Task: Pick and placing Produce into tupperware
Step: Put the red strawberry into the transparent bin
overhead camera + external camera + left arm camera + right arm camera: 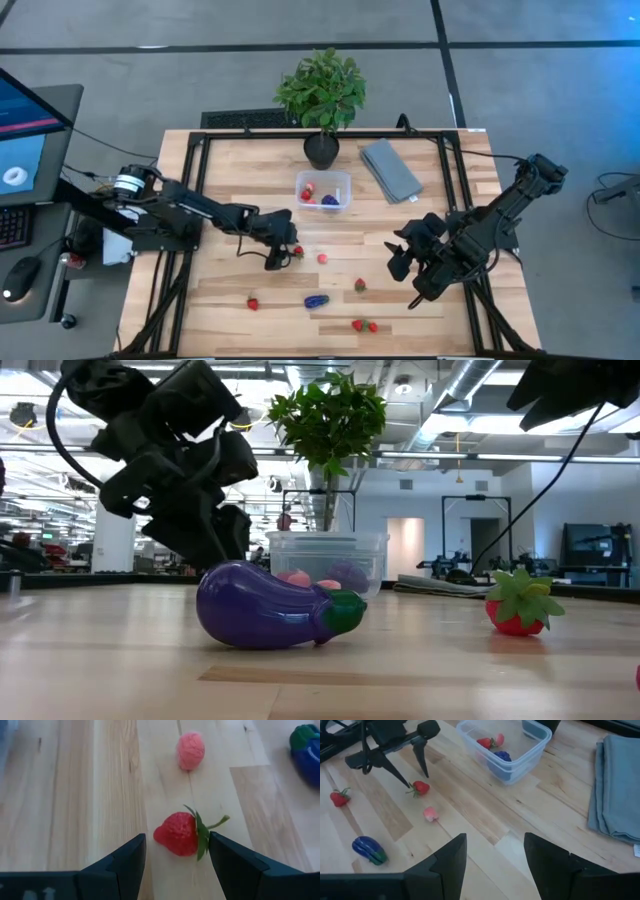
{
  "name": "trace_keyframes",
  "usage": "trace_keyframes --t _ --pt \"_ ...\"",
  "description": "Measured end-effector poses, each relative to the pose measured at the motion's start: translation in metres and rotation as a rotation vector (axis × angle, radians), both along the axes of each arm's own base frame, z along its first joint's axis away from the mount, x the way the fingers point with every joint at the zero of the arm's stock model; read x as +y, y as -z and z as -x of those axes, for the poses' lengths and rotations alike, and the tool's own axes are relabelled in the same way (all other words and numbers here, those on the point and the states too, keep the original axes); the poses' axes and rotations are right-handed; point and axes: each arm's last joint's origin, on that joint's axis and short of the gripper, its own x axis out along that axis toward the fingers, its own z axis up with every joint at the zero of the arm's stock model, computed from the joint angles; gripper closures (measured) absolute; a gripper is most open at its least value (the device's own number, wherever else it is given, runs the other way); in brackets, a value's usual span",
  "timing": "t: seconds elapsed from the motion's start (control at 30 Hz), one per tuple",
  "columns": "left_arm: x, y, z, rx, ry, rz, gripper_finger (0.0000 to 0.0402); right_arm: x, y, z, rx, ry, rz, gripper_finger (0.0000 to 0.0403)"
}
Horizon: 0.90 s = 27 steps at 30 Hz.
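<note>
While my left gripper reaches toward the middle of the table in the overhead picture, its two dark fingers stand spread on either side of a red strawberry with a green top, which lies on its side on the wood. I cannot tell whether either finger touches the fruit; they are not pinching it. A pinkish-red round piece lies beyond it, near the top centre of my left wrist picture, apart from the strawberry.

My right gripper waits at lower right of the overhead frame, fingers apart with nothing between them.

The clear plastic tupperware stands at centre frame from above, just below the black pot of a leafy plant and left of a folded grey cloth. Inside it are a strawberry, a pink piece and a dark purple piece.

Other produce is scattered on the boards in the lower half of the overhead picture: a purple toy eggplant with a green cap at lower centre, a strawberry to its left, another to its upper right, and a pair of red pieces near the bottom edge. At table level the eggplant fills the middle foreground, with the tub behind it and one strawberry at right.
</note>
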Motion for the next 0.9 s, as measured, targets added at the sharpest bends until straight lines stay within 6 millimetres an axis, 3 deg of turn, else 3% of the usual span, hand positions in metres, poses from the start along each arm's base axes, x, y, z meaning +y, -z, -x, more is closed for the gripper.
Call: trace_keyframes --t 0.9 --pt "0.011 -0.001 -0.001 0.016 -0.008 0.135 0.0195 -0.001 0.000 0.000 0.003 0.001 0.007 0.0182"
